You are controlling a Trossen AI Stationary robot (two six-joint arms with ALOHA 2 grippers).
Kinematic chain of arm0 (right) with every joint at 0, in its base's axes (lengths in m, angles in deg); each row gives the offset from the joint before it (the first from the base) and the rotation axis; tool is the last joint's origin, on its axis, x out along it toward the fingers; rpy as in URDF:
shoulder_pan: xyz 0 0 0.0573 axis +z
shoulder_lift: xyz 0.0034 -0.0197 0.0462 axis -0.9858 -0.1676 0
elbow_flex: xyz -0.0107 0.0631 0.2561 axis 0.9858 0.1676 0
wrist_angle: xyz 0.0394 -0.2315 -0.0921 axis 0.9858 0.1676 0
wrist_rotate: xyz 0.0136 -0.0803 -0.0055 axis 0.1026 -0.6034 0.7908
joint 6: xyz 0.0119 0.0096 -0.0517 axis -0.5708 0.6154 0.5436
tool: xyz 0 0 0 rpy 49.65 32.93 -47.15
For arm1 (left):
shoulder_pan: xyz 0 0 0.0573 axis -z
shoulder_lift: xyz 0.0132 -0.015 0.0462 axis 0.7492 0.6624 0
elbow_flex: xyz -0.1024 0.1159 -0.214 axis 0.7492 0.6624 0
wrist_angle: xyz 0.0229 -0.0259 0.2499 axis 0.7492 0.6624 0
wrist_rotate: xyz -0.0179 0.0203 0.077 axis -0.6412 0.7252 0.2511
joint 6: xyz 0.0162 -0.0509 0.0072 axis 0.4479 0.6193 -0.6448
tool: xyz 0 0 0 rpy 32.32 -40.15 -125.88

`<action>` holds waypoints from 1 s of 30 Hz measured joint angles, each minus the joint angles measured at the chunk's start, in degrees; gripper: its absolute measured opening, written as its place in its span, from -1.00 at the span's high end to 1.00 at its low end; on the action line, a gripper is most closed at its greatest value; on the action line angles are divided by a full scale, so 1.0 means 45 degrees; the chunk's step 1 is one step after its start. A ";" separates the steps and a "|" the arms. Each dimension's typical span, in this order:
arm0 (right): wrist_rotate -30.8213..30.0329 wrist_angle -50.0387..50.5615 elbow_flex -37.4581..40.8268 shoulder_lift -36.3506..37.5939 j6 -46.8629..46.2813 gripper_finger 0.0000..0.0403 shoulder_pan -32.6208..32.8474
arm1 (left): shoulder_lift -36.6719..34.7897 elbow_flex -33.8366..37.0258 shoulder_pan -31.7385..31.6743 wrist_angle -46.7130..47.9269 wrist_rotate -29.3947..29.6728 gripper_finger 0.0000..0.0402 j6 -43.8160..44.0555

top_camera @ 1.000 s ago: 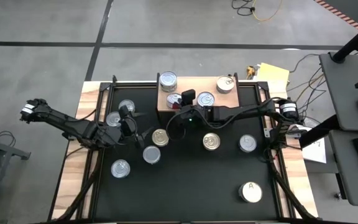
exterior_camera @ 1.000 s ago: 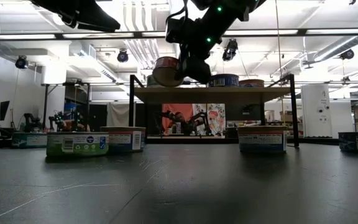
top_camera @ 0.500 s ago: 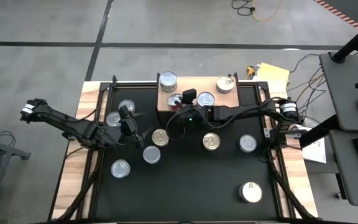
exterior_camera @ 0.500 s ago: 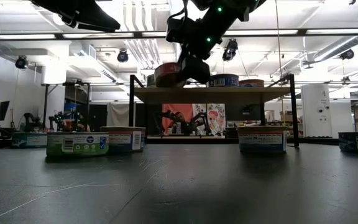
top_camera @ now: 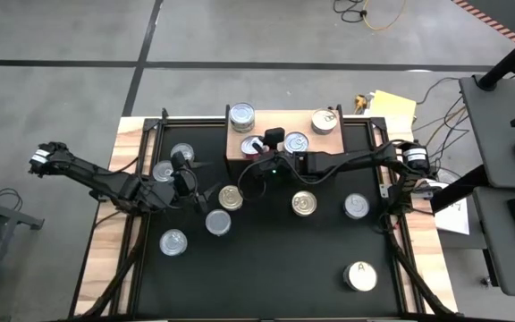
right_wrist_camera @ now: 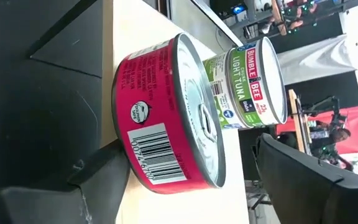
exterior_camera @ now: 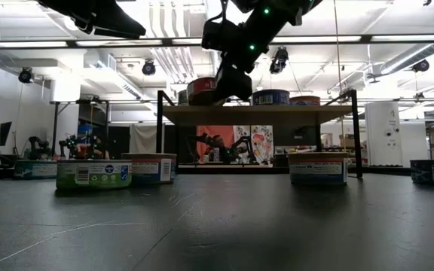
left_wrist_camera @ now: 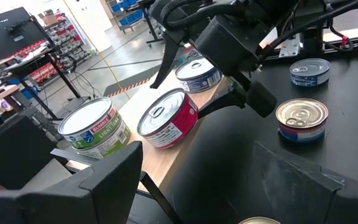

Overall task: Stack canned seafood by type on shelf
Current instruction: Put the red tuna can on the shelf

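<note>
The black desk [top_camera: 266,259] carries the wooden shelf [top_camera: 316,143] at twelve o'clock and eight loose tins. On the shelf sit five tins, including a red tin [top_camera: 251,145] near its front edge.

The right arm reaches in from the right side of the table toward the far middle, its forearm lying almost level and its wrist bent toward the far edge. The right gripper [top_camera: 259,148] hangs there with its two dark fingers [right_wrist_camera: 303,180] spread wide apart. The left arm stretches in from the left side, elbow low, and the left gripper [top_camera: 201,198] hovers left of centre with its jaws parted
</note>
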 joint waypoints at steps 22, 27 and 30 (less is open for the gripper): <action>0.0036 0.3624 -0.1629 0.0007 -0.2791 -0.61 -0.0023 | 0.0000 0.0000 0.0000 -0.0005 -0.0003 -0.44 0.0232; 0.0029 0.3640 -0.1667 0.0015 -0.2769 -0.64 -0.0179 | 0.0000 0.0000 0.0000 -0.0005 -0.0003 -0.44 0.0319; 0.0018 0.3784 -0.1669 0.0019 -0.2773 -0.64 -0.0243 | 0.0000 0.0000 0.0000 -0.0005 -0.0003 -0.44 0.0376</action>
